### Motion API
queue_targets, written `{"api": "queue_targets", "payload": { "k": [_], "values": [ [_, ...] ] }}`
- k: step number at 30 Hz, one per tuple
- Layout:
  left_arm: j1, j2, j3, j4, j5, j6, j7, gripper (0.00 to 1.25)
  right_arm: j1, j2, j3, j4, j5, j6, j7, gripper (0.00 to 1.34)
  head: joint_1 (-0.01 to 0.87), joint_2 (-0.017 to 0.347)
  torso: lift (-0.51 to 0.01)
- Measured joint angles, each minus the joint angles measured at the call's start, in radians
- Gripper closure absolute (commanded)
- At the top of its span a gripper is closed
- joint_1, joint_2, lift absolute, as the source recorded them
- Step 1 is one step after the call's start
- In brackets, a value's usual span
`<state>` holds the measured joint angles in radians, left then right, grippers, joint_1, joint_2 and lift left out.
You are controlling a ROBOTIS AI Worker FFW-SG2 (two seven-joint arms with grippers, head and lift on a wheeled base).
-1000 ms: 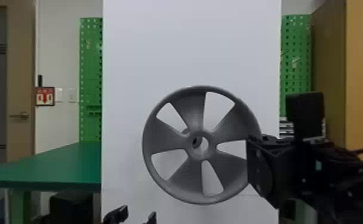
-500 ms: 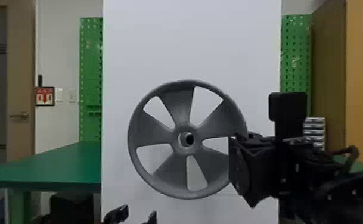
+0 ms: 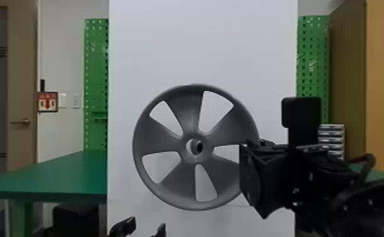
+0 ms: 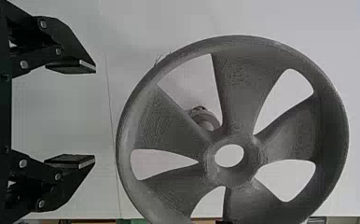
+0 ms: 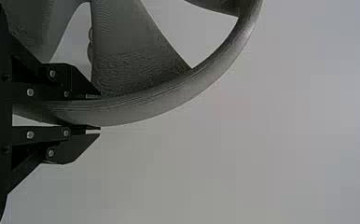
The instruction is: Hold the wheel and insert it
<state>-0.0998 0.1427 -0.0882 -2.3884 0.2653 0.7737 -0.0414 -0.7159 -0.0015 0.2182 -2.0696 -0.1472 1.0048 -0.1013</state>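
Note:
The grey spoked wheel [image 3: 165, 135] is held upright in the middle of the head view, its rim overlapped at the right by my right gripper [image 3: 247, 170]. In the right wrist view the right gripper [image 5: 94, 112] is shut on the rim of the wheel [image 5: 169, 100]. My left gripper [image 3: 147, 227] stands low in the head view, below and left of the wheel; the left wrist view shows that gripper [image 4: 94, 115] open and empty, beside the wheel [image 4: 238, 93]. Behind the wheel a small round stub [image 4: 206, 119] shows between two spokes, and part of it shows through the hub hole.
A tall white panel [image 3: 200, 41] stands behind the wheel. To its left is a green table [image 3: 68, 176], with a green pegboard [image 3: 96, 78] behind. A drawer unit [image 3: 333, 135] and a brown cabinet [image 3: 347, 78] are at the right.
The wheel and my right gripper have moved left in the head view, rising a little first and staying about level since; the stub now shows within the hub hole. My left gripper has kept its place.

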Motion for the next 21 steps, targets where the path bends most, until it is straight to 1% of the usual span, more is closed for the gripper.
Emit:
{"api": "queue_targets", "payload": {
  "k": [21],
  "values": [
    [0.002,0.0,0.0,0.0,-0.001,0.0,0.0,0.55,0.003,0.0,-0.017,0.0,0.012,0.014,0.0,1.17,0.005,0.112,-0.478]
  ]
}}
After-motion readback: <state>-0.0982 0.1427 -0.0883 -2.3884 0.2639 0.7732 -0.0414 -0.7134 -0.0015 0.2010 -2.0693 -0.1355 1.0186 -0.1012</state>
